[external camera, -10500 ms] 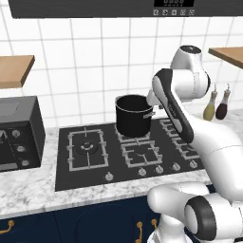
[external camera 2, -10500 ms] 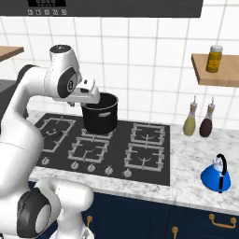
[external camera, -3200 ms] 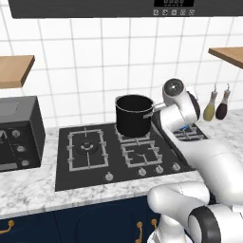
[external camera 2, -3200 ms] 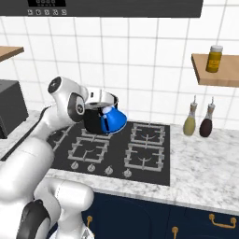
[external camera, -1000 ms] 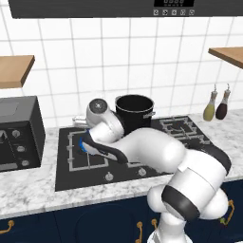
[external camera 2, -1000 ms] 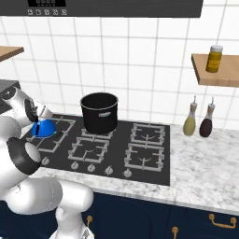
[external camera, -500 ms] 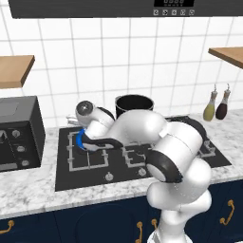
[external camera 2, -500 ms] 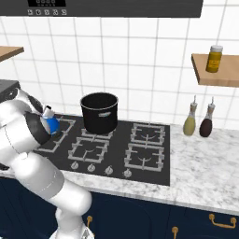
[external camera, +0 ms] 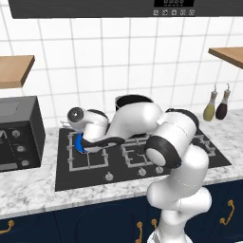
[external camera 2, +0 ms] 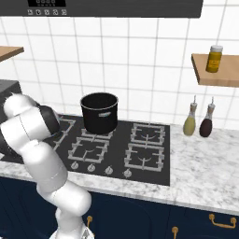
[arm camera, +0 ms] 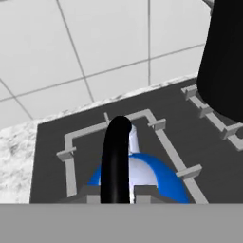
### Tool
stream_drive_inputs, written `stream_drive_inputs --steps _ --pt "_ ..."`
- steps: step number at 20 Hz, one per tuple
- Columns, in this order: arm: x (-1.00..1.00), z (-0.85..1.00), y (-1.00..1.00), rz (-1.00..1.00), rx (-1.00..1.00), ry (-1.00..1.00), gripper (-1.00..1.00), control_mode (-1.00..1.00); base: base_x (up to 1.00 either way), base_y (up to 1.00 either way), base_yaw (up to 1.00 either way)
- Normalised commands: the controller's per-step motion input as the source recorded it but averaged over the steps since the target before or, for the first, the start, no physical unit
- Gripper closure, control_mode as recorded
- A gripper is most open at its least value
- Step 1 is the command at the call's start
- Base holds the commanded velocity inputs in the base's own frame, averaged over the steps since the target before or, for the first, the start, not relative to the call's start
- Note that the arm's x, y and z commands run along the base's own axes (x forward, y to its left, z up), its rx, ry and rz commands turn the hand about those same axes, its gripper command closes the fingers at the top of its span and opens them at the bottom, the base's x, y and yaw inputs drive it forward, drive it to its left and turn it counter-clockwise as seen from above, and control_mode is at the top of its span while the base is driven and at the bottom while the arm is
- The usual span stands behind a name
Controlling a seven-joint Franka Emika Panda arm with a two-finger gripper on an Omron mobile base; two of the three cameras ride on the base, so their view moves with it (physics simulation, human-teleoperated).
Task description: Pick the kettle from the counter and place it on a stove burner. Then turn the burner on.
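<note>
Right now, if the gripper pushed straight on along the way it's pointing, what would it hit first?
The gripper is shut on the kettle by its black handle, so the blue body goes first. It would likely press onto the stove burner grate right beneath; the gap there is hard to judge.

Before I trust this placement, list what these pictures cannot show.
- Kettle base, left base view: the arm covers all but a blue sliver, so contact with the burner cannot be told.
- Kettle underside, hand view: cut off by the bottom edge, below the handle.
- Stove knobs, right base view: too small to read their settings.
- Pot, hand view: cut off by the right and top edges.
</note>
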Motion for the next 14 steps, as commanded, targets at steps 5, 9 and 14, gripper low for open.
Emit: stream_drive_inputs --steps 5,9,14 --pt "0.11 -0.03 0.0 -0.03 0.0 -0.11 1.0 -1.0 0.0 0.0 0.0" --pt "0.25 -0.06 -0.01 -0.02 0.0 -0.09 1.0 -1.0 0.0 0.0 0.0" --pt "0.15 -0.08 -0.14 0.0 0.0 -0.06 1.0 -1.0 0.0 0.0 0.0"
